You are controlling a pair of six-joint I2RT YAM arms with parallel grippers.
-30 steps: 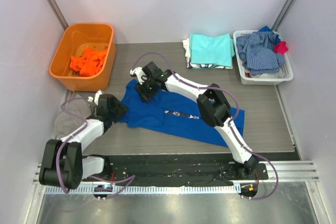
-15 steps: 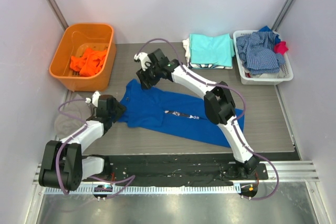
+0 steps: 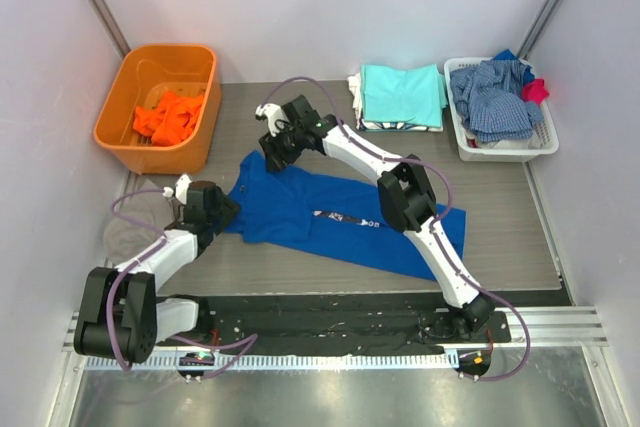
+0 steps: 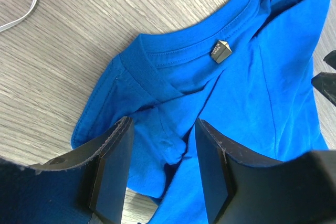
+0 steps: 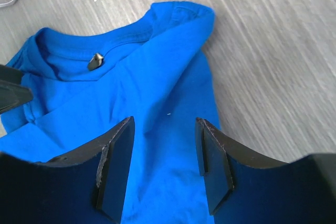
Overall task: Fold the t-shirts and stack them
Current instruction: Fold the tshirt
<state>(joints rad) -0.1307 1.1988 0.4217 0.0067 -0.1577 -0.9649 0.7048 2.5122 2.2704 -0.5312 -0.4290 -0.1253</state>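
A royal blue t-shirt [image 3: 330,217] lies spread across the middle of the table, its collar to the left and a small chest print [image 3: 345,217] showing. My left gripper [image 3: 213,209] hangs open over the shirt's near-left shoulder. In the left wrist view its jaws [image 4: 163,171] stand over rumpled blue cloth [image 4: 252,77] and hold nothing. My right gripper [image 3: 277,150] hovers open above the far shoulder by the collar. In the right wrist view the gap between its fingertips [image 5: 164,166] shows flat blue fabric [image 5: 131,93]. An aqua t-shirt [image 3: 402,93] tops a folded stack at the back.
An orange bin [image 3: 128,97] at the back left holds an orange shirt [image 3: 170,117]. At the back right, a white basket [image 3: 505,152] holds a blue-and-white checked garment [image 3: 492,97] and a red cloth [image 3: 537,90]. White walls close in both sides.
My right gripper has lifted off the shirt's far shoulder and drawn back toward the far side. The left arm has stayed put, and the shirt lies as before.
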